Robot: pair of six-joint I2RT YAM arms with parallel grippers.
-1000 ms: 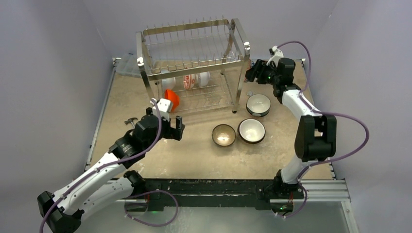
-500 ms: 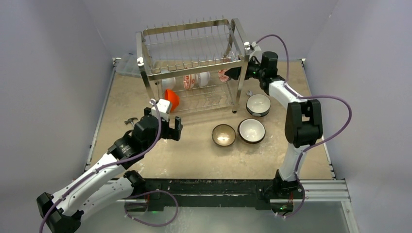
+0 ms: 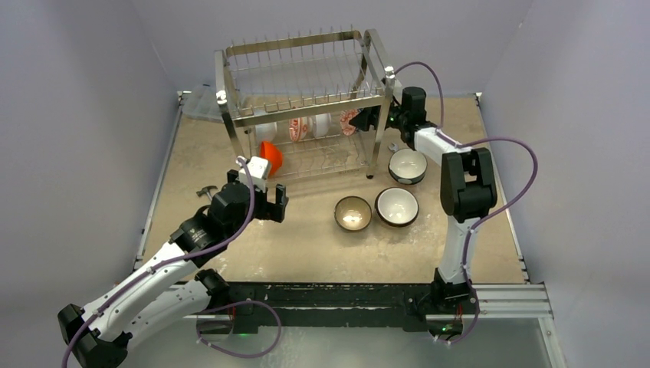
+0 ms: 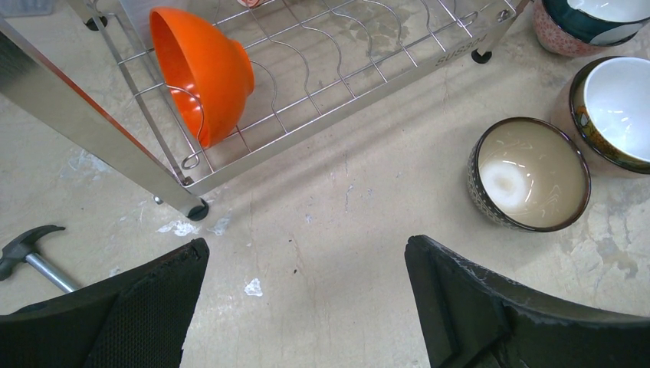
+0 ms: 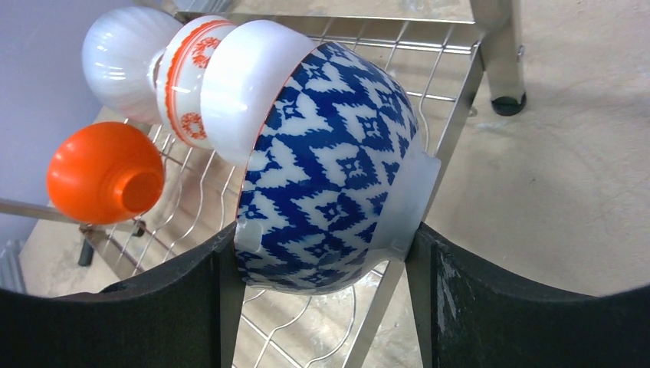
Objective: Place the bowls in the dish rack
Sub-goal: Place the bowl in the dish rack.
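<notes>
Two fingers of the right gripper (image 5: 322, 264) pinch a blue-and-white bowl (image 5: 329, 169) at the right end of the dish rack (image 3: 305, 113), and the left gripper (image 4: 306, 303) is spread wide above the table (image 4: 329, 222).

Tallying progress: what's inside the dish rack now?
Rack's lower shelf: orange bowl, then three mostly white bowls in a row. Right gripper holds a blue-patterned bowl at its right end. Anything behind it is covered.

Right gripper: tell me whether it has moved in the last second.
Yes. The right gripper has swung left in the top view, from right of the dish rack into its right end, with the blue-patterned bowl clamped in it.
</notes>
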